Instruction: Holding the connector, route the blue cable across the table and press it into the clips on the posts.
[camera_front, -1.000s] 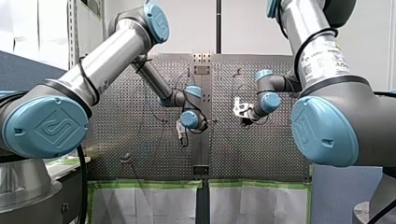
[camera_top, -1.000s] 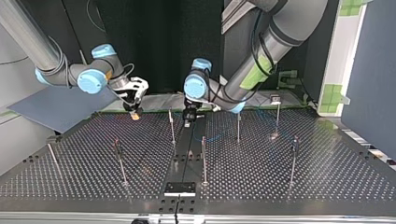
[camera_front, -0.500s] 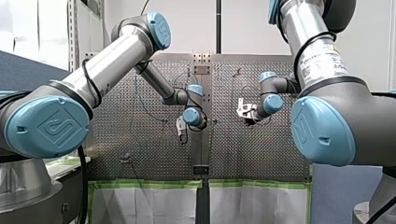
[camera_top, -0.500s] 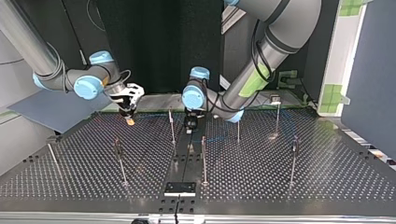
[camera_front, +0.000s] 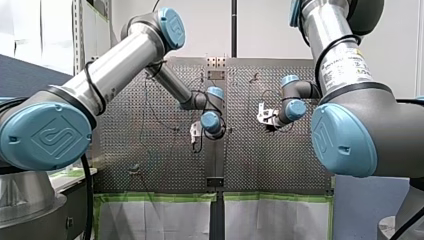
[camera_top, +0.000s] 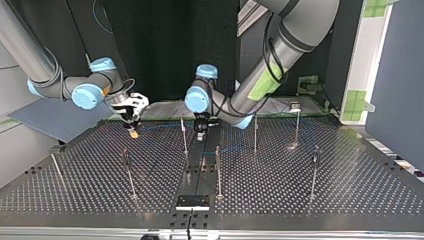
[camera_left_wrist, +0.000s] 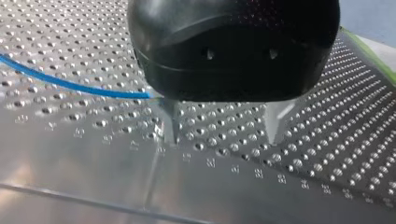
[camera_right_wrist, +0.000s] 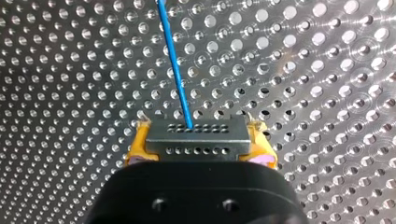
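Most of the top view is filled by the perforated tabletop (camera_top: 300, 200). Two arms are seen over its far side: the left arm (camera_top: 280, 45) is seen entering at that view's right, the right arm (camera_top: 30, 50) at its left. Several thin posts (camera_top: 218, 170) are stood upright on the tabletop, well apart from one another.

The left arm's jaws are held low over the tabletop's middle strip, near the far edge. In the left wrist view their metal fingers (camera_left_wrist: 169, 123) are spread wide, and nothing is gripped between them.

The right arm's jaws are held just above the tabletop near its far edge, at the top view's left. In the right wrist view their yellow pads (camera_right_wrist: 137, 147) are closed on the two ends of a grey connector (camera_right_wrist: 196, 140) marked with rows of small holes.

The blue cable (camera_right_wrist: 173, 60) is seen leaving the connector's face and is stretched straight ahead over the tabletop. In the left wrist view a length of it is laid across the tabletop and is hidden behind the black housing beside one finger.
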